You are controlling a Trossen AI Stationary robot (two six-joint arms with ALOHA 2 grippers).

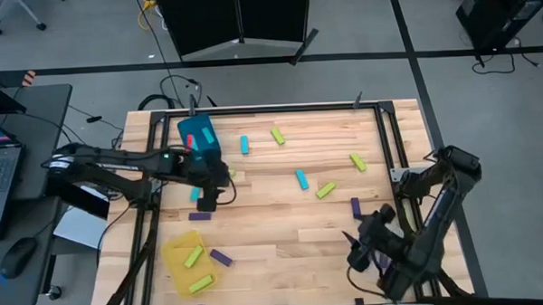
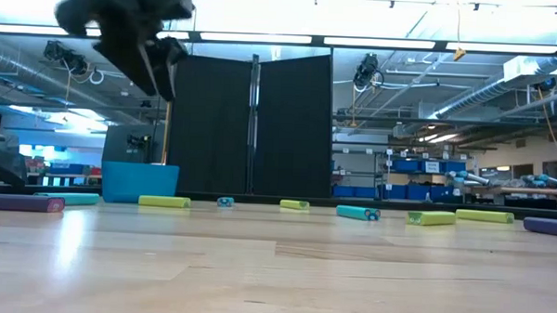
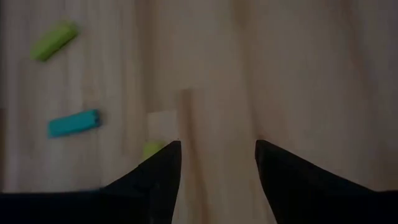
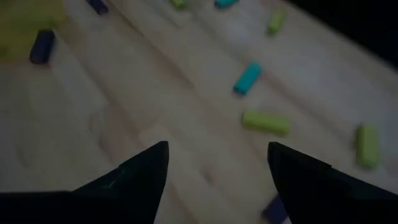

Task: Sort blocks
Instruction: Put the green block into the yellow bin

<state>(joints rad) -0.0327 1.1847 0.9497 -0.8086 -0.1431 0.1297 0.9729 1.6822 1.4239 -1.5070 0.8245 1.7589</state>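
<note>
Blocks (image 1: 301, 179) in cyan, lime and purple lie scattered across the wooden bench (image 1: 284, 261), mostly over its middle and far half. Two lime ones rest inside a yellow bin (image 1: 177, 251) at the near left corner, with a purple one just beside it. A teal bin (image 1: 198, 135) stands at the far left. The left tool (image 1: 205, 202) hangs over the bench's left-centre, its fingers apart and empty, near a purple block (image 1: 199, 216). The right tool (image 1: 358, 255) sits at the near right edge, fingers spread wide, holding nothing.
</note>
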